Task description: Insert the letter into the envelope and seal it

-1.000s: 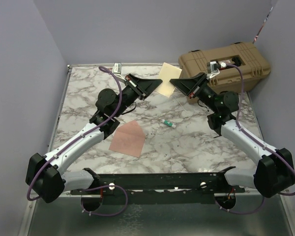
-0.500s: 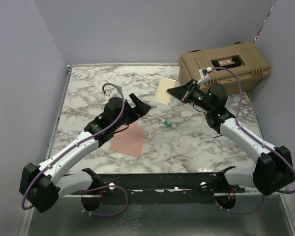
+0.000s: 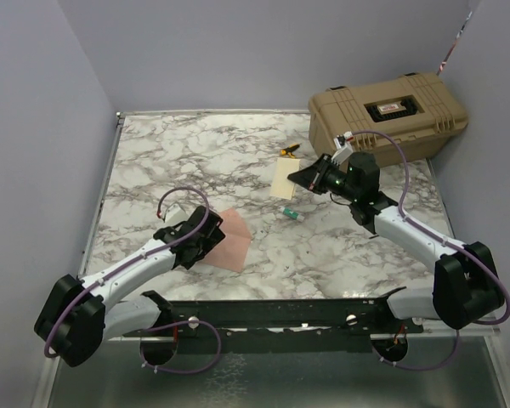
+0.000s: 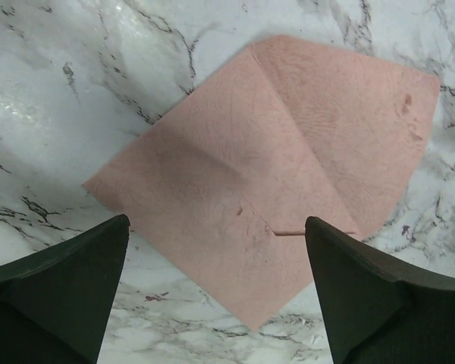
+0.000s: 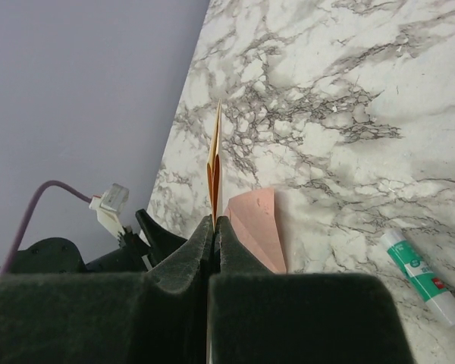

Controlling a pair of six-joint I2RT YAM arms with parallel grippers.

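Near the letter (image 3: 281,178), a glue stick (image 5: 423,277) — green label unreadable.

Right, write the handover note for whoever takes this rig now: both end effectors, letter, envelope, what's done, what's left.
The left end effector is open, hovering over the envelope and holding nothing.
The right end effector is shut on the letter, held on edge, away from the envelope.
The envelope lies flat on the table by the left arm; a glue stick lies between the two arms.
Done: letter picked up.
Left: slide it into the envelope, then seal the flap.
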